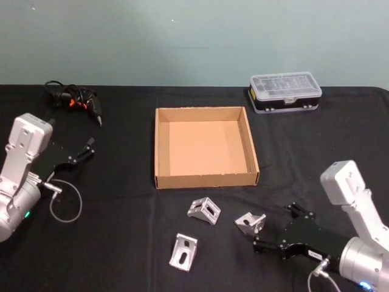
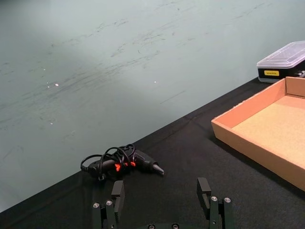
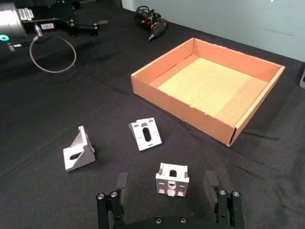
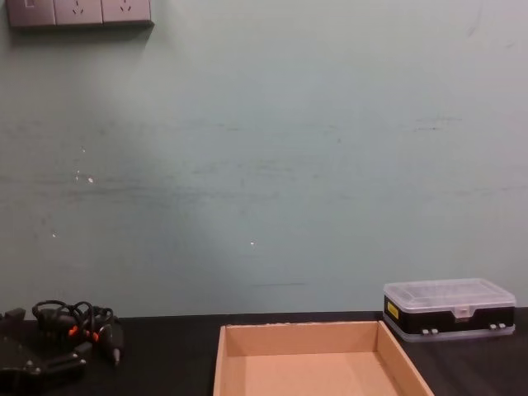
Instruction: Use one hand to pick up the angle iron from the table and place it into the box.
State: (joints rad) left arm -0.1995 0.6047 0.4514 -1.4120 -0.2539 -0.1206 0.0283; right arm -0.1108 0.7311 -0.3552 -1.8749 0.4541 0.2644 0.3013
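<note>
The first angle iron (image 1: pixel 203 210) lies on the table (image 1: pixel 121 255) on the robot's side of the box (image 1: pixel 206 180), near the middle of its front wall but not touching it. The second angle iron (image 1: pixel 250 222) rests off the box's right front corner, slightly farther out; the third angle iron (image 1: pixel 183 251) lies farthest from the box. Each is a small L-shaped bracket of bare silver-grey metal with slotted faces and triangular side webs.

The box is shallow, square-cornered tan cardboard with low walls and a plain matte floor; the table is flat matte black.

The right gripper (image 1: pixel 275 228), black on a silver-grey arm, sits low over the table just beyond the second angle iron as seen from the box. Its fingers are spread wide and hold nothing; in the right wrist view that bracket appears between them. The left gripper (image 1: pixel 84 152) is off the box's left side, well apart, with its fingers likewise spread and empty.

Beyond the box's far right corner stands a black plastic case (image 1: pixel 285 92) with a clear lid; beyond its far left corner lies a black corded tool (image 1: pixel 76 100) with orange marks.
</note>
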